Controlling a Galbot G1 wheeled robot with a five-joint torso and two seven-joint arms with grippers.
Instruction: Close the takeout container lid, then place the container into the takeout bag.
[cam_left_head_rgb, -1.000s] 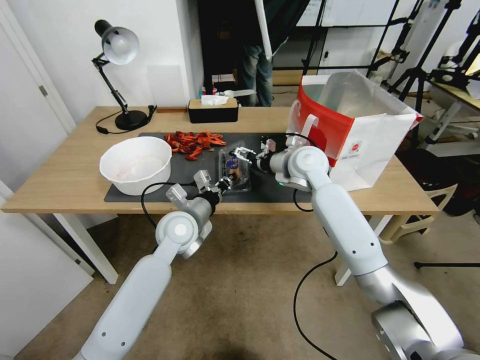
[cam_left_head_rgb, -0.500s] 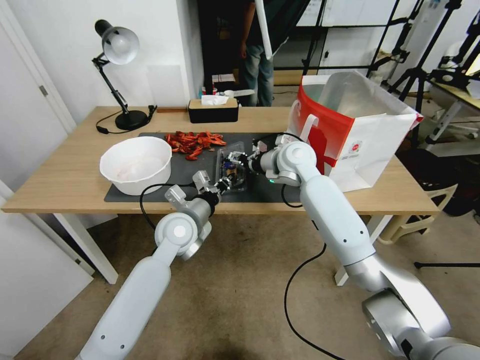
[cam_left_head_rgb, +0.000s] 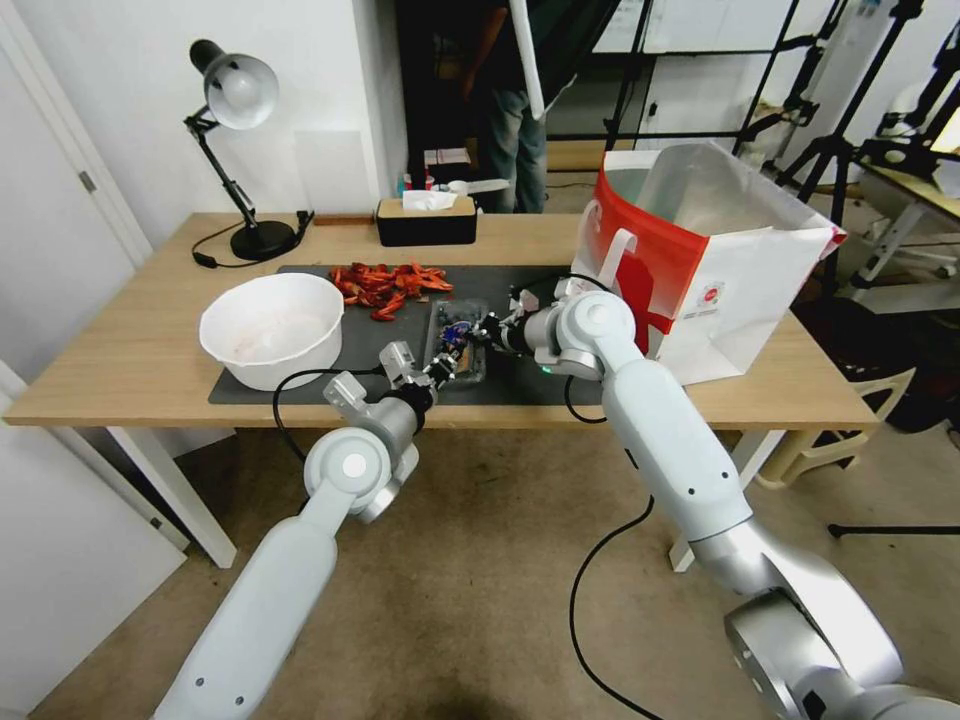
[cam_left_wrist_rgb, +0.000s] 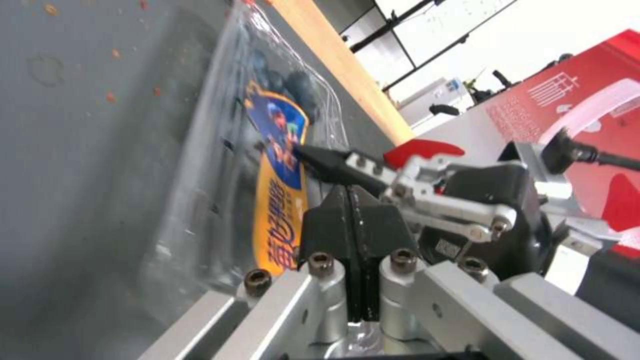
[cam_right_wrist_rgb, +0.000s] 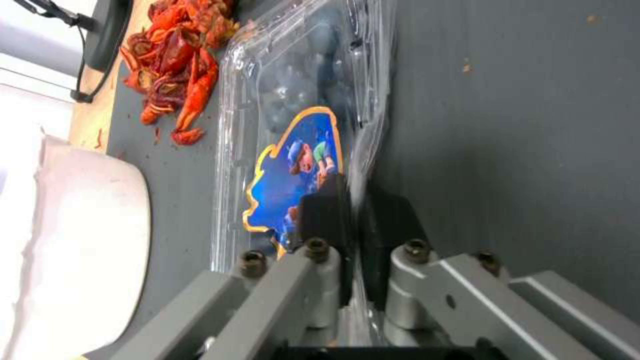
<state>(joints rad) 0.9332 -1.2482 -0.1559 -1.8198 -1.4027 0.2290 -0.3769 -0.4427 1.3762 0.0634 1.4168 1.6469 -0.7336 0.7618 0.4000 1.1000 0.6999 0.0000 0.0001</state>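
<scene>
The takeout container (cam_left_head_rgb: 460, 352) is a small clear clamshell with dark blueberries, lying on the black mat. Its lid (cam_left_head_rgb: 456, 332), which bears a blue-and-orange sticker (cam_right_wrist_rgb: 297, 172), lies down flat over the berries. My right gripper (cam_left_head_rgb: 482, 331) is shut on the lid's clear rim (cam_right_wrist_rgb: 355, 202) at the side facing the bag. My left gripper (cam_left_head_rgb: 441, 368) is shut on the container's near edge (cam_left_wrist_rgb: 351, 202). One right finger (cam_left_wrist_rgb: 325, 161) rests over the sticker. The takeout bag (cam_left_head_rgb: 745, 285), red and white with a silvery lining, stands open to the right.
A white bowl (cam_left_head_rgb: 272, 328) sits on the mat's (cam_left_head_rgb: 545, 385) left end. Red crayfish shells (cam_left_head_rgb: 390, 282) lie behind the container. A desk lamp (cam_left_head_rgb: 240, 150) and a tissue box (cam_left_head_rgb: 425, 220) stand at the back of the table.
The lid has come down from tilted-up to flat on the container. My right gripper moved down with it. The left gripper has stayed on the near edge.
</scene>
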